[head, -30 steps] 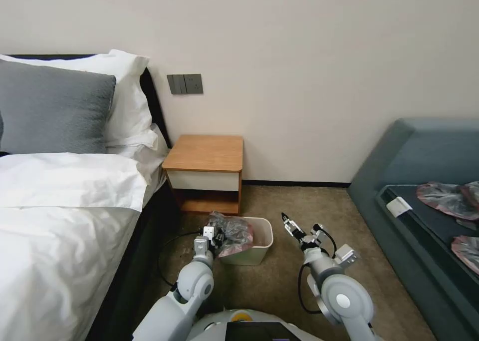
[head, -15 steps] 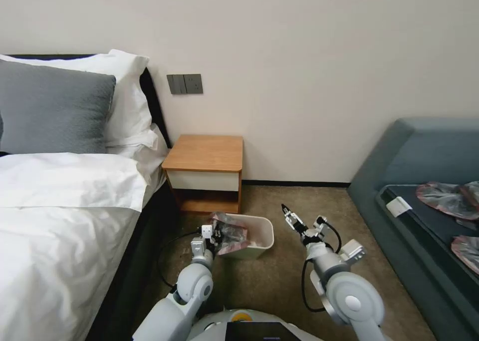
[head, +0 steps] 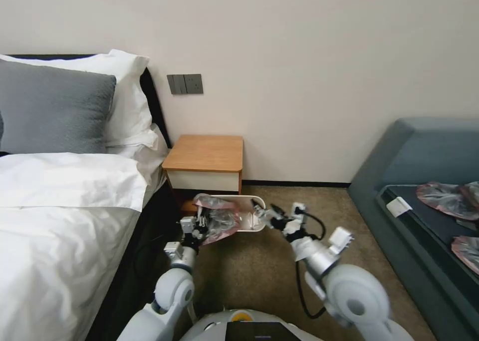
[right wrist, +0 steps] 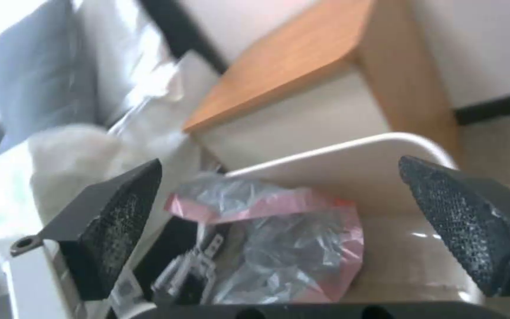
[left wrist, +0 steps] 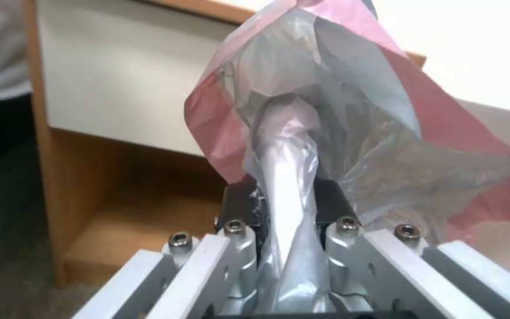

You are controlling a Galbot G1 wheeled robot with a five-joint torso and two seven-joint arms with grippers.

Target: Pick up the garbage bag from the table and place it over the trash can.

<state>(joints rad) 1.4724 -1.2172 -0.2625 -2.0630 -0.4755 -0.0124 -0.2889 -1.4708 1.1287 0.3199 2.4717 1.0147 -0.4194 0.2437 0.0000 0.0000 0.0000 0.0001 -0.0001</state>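
Both fingers (head: 199,224) at bag (head: 218,220), bin (head: 248,199) seemingly tilted

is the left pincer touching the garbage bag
Touching. The left wrist view shows the left pincer shut on a twisted bunch of the garbage bag.

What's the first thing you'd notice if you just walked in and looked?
The crinkly grey garbage bag with its pink rim, pinched in the left claw over the near left corner of the white trash can. The right claw is wide open at the can's right side, in front of the wooden table.
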